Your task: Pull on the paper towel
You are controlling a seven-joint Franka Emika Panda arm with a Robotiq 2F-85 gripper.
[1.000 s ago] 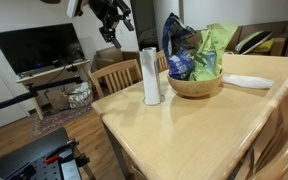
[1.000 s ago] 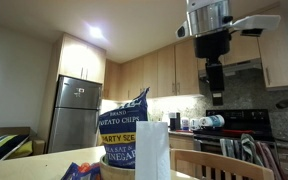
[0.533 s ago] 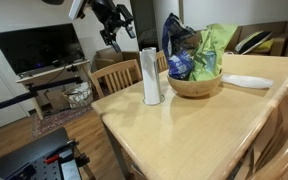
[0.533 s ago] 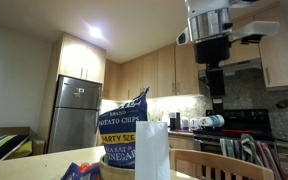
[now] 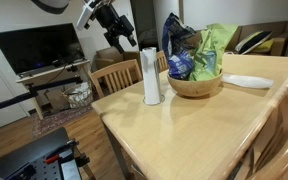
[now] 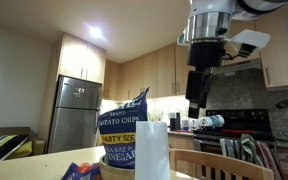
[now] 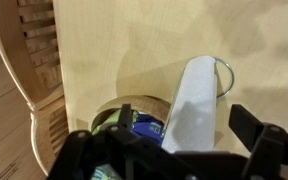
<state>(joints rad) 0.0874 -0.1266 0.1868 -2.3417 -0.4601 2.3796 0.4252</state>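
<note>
The paper towel point(image 5: 151, 76) is a tall white roll standing upright on its holder near the table's corner, next to the wooden bowl point(image 5: 195, 87). It also shows in an exterior view point(image 6: 152, 150) and from above in the wrist view point(image 7: 191, 106), with the holder's metal ring at its base. My gripper point(image 5: 120, 41) hangs in the air above and beside the roll without touching it. It also shows high over the roll in an exterior view point(image 6: 195, 108). In the wrist view my gripper point(image 7: 169, 150) is open and empty, with the roll between its spread fingers.
The wooden bowl holds chip bags point(image 5: 189, 48), with a blue potato chips bag point(image 6: 122, 125) in front. A white bag point(image 5: 246, 82) lies beyond it. Wooden chairs point(image 5: 115, 75) stand at the table's point(image 5: 194, 125) edges. A TV point(image 5: 39, 48) is behind.
My gripper has turned at the wrist and shifted sideways toward the spot above the roll. The roll, bowl and white bag have not moved.
</note>
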